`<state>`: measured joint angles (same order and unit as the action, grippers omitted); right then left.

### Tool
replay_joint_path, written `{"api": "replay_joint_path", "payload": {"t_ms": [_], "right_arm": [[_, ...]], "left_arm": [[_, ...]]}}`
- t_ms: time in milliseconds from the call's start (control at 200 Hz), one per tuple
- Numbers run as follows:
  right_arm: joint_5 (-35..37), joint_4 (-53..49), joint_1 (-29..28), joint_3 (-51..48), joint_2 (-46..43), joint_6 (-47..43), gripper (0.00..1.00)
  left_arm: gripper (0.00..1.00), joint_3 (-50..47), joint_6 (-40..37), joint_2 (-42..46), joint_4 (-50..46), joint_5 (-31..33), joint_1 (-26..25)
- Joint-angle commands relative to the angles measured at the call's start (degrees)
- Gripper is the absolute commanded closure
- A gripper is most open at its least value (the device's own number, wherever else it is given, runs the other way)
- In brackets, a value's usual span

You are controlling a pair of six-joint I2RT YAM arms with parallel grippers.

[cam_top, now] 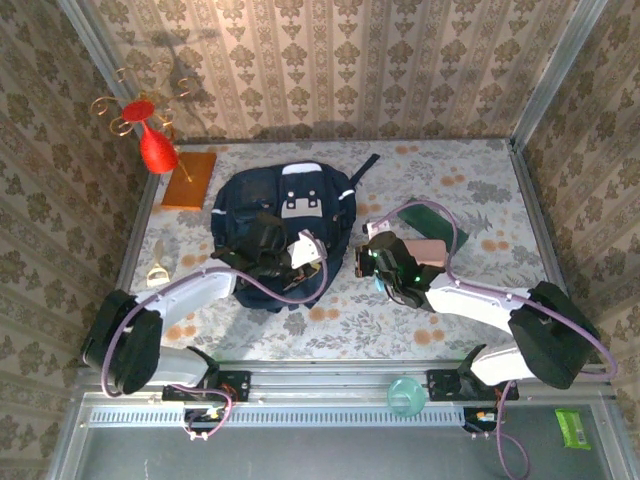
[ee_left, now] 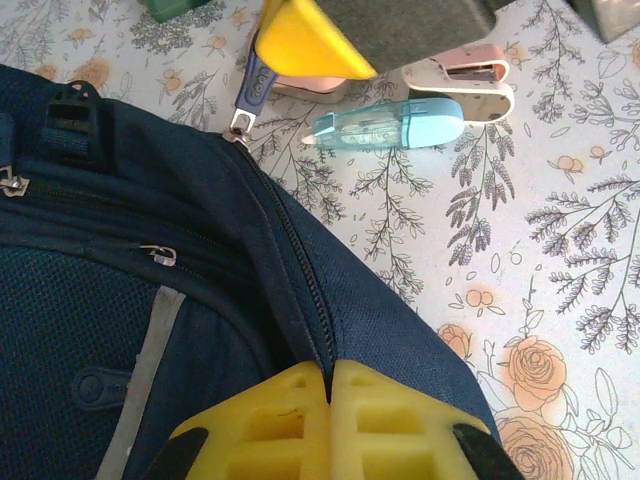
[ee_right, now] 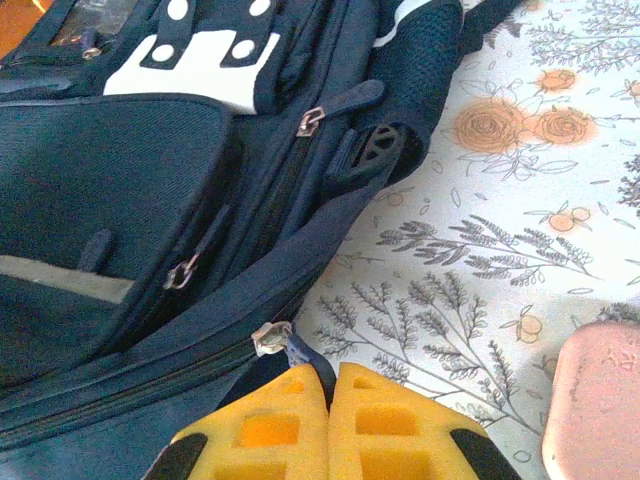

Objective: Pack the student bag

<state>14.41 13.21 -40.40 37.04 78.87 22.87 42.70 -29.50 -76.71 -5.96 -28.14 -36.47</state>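
The student bag (cam_top: pixel 285 205), dark navy with a grey-white front patch, lies flat in the middle of the table. My left gripper (cam_top: pixel 285 265) is at its near edge. In the left wrist view its yellow pads (ee_left: pixel 270 430) are shut on the bag's fabric (ee_left: pixel 150 330) right at the zipper seam. My right gripper (cam_top: pixel 358 262) is at the bag's right side. Its yellow pads (ee_right: pixel 390 430) are shut on the blue zipper pull (ee_right: pixel 303 352), just behind the metal slider (ee_right: pixel 270 338). The same blue zipper pull (ee_left: pixel 254 85) is seen in the left wrist view, under a right fingertip (ee_left: pixel 305 40).
A pale blue correction tape (ee_left: pixel 390 122) and a pink stapler (ee_left: pixel 465 68) lie on the floral cloth right of the bag. A green notebook (cam_top: pixel 437 222) is behind my right gripper. A red vase (cam_top: pixel 155 145) and an orange book (cam_top: pixel 190 180) stand at the back left.
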Motion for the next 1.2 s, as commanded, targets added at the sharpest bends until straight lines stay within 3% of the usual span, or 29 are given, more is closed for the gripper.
{"api": "replay_joint_path", "payload": {"t_ms": [0, 1195], "right_arm": [[7.19, 0.62, 2.74, 1.85, 2.60, -2.26, 1.00], [3.60, 10.34, 11.96, 12.51, 22.58, -0.54, 1.00]], "left_arm": [[1.00, -1.35, 1.39, 3.07, 0.88, -2.54, 1.39], [1.00, -8.07, 7.74, 12.81, 9.16, -1.56, 2.10]]}}
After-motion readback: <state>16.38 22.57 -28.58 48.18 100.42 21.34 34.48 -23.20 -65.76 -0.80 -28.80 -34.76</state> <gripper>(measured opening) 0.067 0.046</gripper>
